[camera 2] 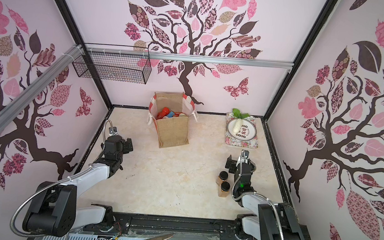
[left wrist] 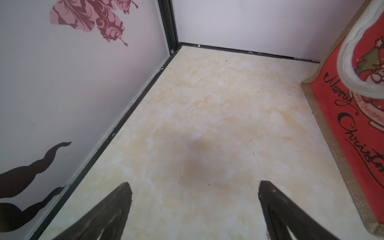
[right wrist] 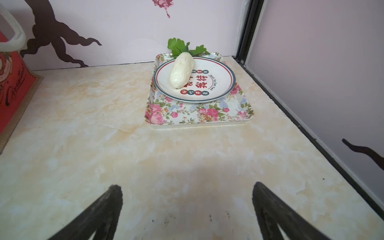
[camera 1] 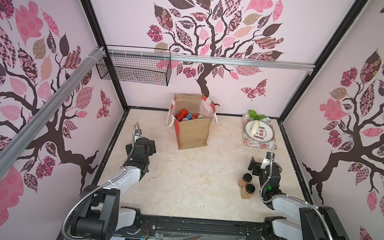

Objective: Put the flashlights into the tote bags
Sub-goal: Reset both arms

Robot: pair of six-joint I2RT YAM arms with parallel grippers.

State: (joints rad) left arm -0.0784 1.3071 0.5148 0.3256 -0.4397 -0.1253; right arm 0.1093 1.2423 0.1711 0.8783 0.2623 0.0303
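The tote bag (camera 1: 193,131) stands upright on the table (camera 1: 180,190) near the back wall. The flashlights (camera 1: 185,116) lie heaped inside it, with red and blue bodies visible through the open top. The left gripper (left wrist: 194,186) hovers over bare tabletop near the bag with its jaws spread wide and nothing between them. The right gripper (right wrist: 187,187) is likewise wide and empty, positioned beside two amber jars (camera 1: 245,180) and facing the floral tray (right wrist: 199,116).

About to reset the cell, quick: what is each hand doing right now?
Left hand: open, holding nothing.
Right hand: open, holding nothing.
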